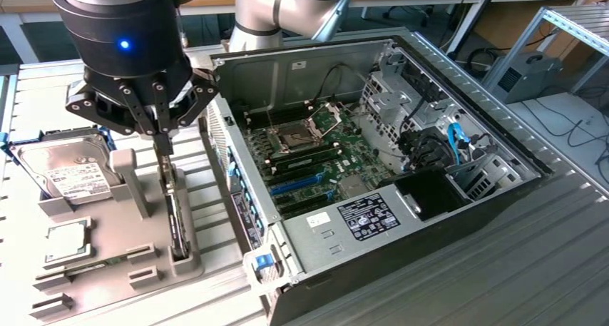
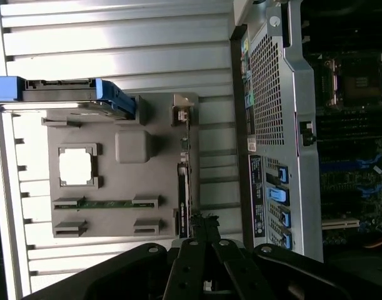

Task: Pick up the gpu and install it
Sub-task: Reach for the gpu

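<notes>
Gripper: the gripper has its fingers squeezed tight together. It hangs pointing down, right at one end of the gpu.
Holding: the fingers do not pinch the card, they just sit next to it.
Gpu: the gpu is a thin dark card. It stands on its edge in a slot of the gray holder, on the side closest to the computer case.
Wrist view: the gripper tips sit just beside the end of the gpu.
Holder: the hard drive and the square chip sit in it too.
Computer case: the computer case lies open next to the holder, with the green board showing inside.
</notes>
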Controlling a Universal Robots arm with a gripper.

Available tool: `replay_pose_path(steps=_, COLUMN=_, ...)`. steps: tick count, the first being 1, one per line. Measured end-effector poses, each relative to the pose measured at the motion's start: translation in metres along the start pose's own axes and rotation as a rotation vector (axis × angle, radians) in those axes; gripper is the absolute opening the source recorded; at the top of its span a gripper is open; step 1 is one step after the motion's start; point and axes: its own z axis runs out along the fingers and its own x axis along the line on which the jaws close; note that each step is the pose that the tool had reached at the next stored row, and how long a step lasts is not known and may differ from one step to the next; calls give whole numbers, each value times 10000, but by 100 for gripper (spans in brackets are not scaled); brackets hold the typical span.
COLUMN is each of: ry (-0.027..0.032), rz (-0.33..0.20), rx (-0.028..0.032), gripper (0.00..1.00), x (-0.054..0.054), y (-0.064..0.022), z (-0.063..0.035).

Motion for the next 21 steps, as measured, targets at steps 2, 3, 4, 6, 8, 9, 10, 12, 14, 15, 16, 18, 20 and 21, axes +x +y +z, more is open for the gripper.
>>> replay_pose_path(steps=2, ry=-1, rz=0, rx=11, gripper=11, x=-1, y=-15, z=1)
replay_pose_path(steps=3, ry=-1, rz=-1, rx=18, gripper=11, x=-2, y=-23, z=2)
replay_pose_path(steps=4, ry=-2, rz=-1, rx=24, gripper=11, x=-2, y=-30, z=2)
replay_pose_path(steps=6, ry=-3, rz=-1, rx=37, gripper=11, x=-3, y=-44, z=3)
replay_pose_path(steps=8, ry=-3, rz=-1, rx=51, gripper=11, x=-4, y=-57, z=4)
replay_pose_path(steps=9, ry=-4, rz=-2, rx=58, gripper=11, x=-5, y=-64, z=5)
replay_pose_path(steps=10, ry=-5, rz=-2, rx=64, gripper=11, x=-5, y=-71, z=6)
replay_pose_path(steps=12, ry=-5, rz=-2, rx=77, gripper=11, x=-6, y=-84, z=6)
replay_pose_path(steps=14, ry=-7, rz=-3, rx=103, gripper=11, x=-8, y=-108, z=9)
replay_pose_path(steps=15, ry=-8, rz=-3, rx=114, gripper=11, x=-9, y=-117, z=10)
replay_pose_path(steps=16, ry=-9, rz=-3, rx=119, gripper=11, x=-9, y=-123, z=11)
replay_pose_path(steps=18, ry=-10, rz=-3, rx=128, gripper=11, x=-9, y=-132, z=12)
replay_pose_path(steps=20, ry=-10, rz=-4, rx=141, gripper=11, x=-11, y=-143, z=13)
replay_pose_path(steps=21, ry=-10, rz=-4, rx=145, gripper=11, x=-11, y=-147, z=14)
